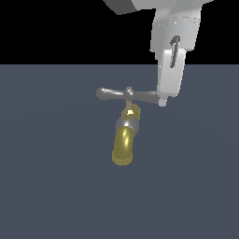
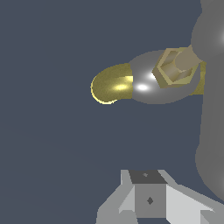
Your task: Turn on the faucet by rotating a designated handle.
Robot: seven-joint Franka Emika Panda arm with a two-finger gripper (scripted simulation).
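Observation:
The faucet [image 1: 124,140] stands mid-floor in the exterior view, its yellow-brass spout [image 2: 110,85] curving down from a grey collar [image 2: 144,85] and a brass stem [image 2: 175,68]. Across the top lies the handle [image 1: 125,94], a slim grey crossbar with rounded ends. My gripper [image 1: 162,100] comes down from above, and its tip rests against the crossbar's end on the exterior view's right. In the wrist view the handle [image 2: 211,109] looms large and blurred just beside my gripper [image 2: 148,178]. The fingers look pressed together, with nothing held between them.
A flat dark blue-grey floor [image 1: 51,186] spreads all around the faucet. Behind it the background is black. No other objects show.

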